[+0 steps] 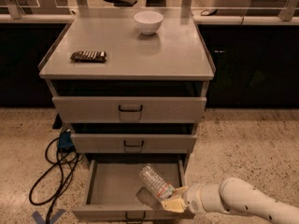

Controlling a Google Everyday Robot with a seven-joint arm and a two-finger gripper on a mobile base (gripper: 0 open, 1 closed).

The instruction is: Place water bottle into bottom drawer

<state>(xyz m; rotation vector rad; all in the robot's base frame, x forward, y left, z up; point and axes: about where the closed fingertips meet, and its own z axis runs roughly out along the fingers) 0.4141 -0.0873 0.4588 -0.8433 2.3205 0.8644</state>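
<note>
A small clear ribbed bottle (155, 182) with a pale label band is held tilted above the bottom drawer (112, 185), its base raised toward the upper left. Its lower end is gripped in the claw (172, 199), placed at the drawer's front right corner. The drawer, a wide shallow grey tray, is pulled out; a small dark handle is seen on its front.

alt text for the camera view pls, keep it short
The gripper holds a tilted bottle over the open bottom drawer. On the cabinet top sit a white bowl and a dark snack bar; a cable lies on the floor at left.
</note>
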